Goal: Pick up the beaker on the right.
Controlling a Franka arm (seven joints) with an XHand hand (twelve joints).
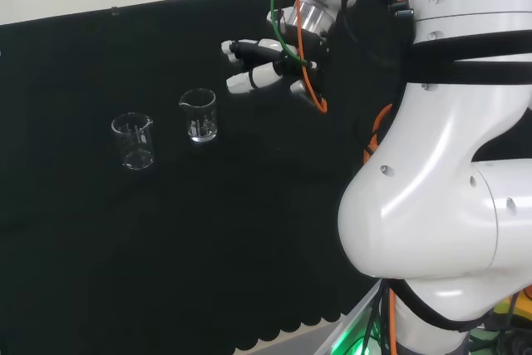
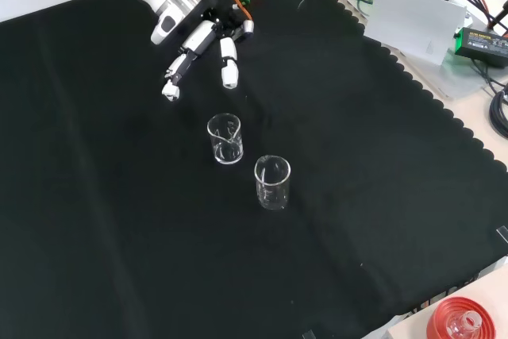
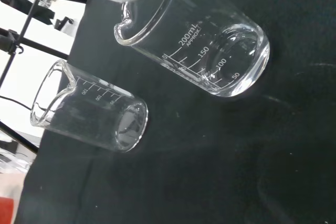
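Note:
Two clear glass beakers stand upright on the black cloth. In the head view one beaker [image 1: 200, 115] is the right one and the other beaker [image 1: 135, 140] stands to its left. The front view shows the first beaker [image 2: 225, 139] nearer the arm and the second beaker [image 2: 272, 182] closer to the camera. The hand [image 1: 264, 66] hovers to the right of the right beaker in the head view, apart from it, with straight fingers holding nothing. In the front view the hand [image 2: 200, 47] is above the beakers. The wrist view shows the nearer beaker [image 3: 205, 40] large and the farther beaker [image 3: 89, 111] beyond it.
The arm's white links [image 1: 449, 164] take up the right of the head view. A grey box [image 2: 417, 20] and cables lie off the cloth at the front view's upper right. A red ribbed stand [image 2: 463, 319] with glassware sits at its lower right corner.

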